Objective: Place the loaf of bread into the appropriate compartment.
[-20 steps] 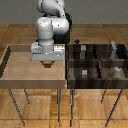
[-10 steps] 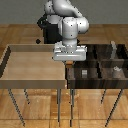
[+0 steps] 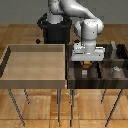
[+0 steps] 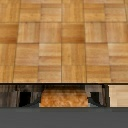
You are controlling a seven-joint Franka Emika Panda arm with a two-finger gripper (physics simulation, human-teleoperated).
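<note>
Exterior view has the white arm [image 3: 86, 30] bent down over the dark-brown divided bin [image 3: 75, 80], with the gripper [image 3: 86, 62] hanging just above the bin's cells on the exterior view's left half of it. You can just make out a small orange-brown bit poking out under the gripper — that's the loaf of bread [image 3: 86, 63], held off the bin floor and not resting in any cell yet. It sits left of the middle divider, so it's directly above the front-left cell.

Wrist view backs this up: the loaf [image 4: 62, 98] fills the gap between the two dark fingers [image 4: 95, 99], which press on it from both sides, so the gripper [image 4: 62, 99] is clamped on the bread. Behind it is mostly parquet floor [image 4: 60, 40].

Other stuff: the big light-tan tray [image 3: 7, 65] sits on the exterior view's left, right up against the bin, both on thin metal legs. Over on the exterior view's right side of the bin there's a cell with a whitish round piece [image 3: 118, 70]. The small grey bits in the other cells are too blurry for me to pick out — same for the cell with the grey cube
</note>
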